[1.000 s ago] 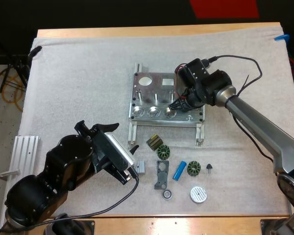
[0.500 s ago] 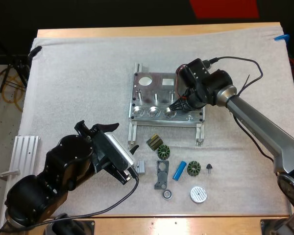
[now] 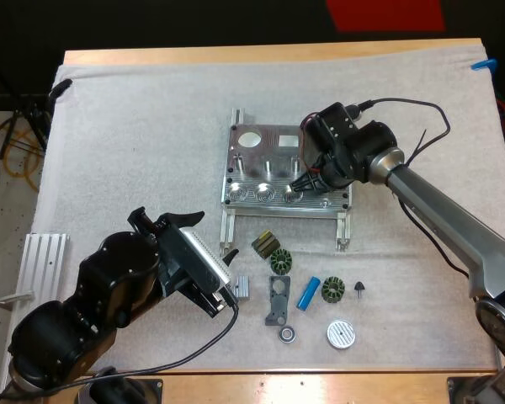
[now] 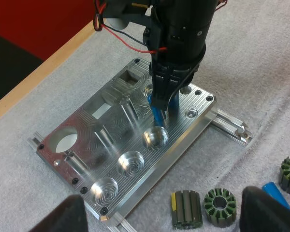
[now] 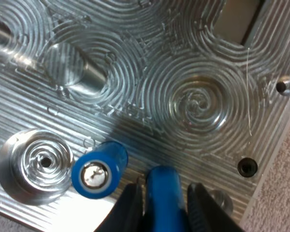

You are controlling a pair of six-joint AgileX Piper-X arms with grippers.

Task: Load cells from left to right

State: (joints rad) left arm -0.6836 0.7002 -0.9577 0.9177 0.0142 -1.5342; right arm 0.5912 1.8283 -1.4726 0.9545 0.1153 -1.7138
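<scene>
Over the fixture's (image 3: 273,141) front row, the right gripper (image 3: 303,179) has been shifted slightly leftward within the last second, its fingers clamped on a blue piece (image 5: 165,191); whether this is a cell or a tool cannot be told. A standing cell (image 5: 98,170) is seen end-up just beside it, next to an empty pocket (image 5: 34,164). Fine alignment is judged to be under way, with three pockets yet unfilled. The left gripper (image 4: 170,212) is kept wide apart on nothing, well away, unmoved. A spare cell (image 3: 309,292) lies on the mat (image 3: 135,135) among stators (image 3: 280,263). The held piece is crowded by the standing cell; little else is in the way.
</scene>
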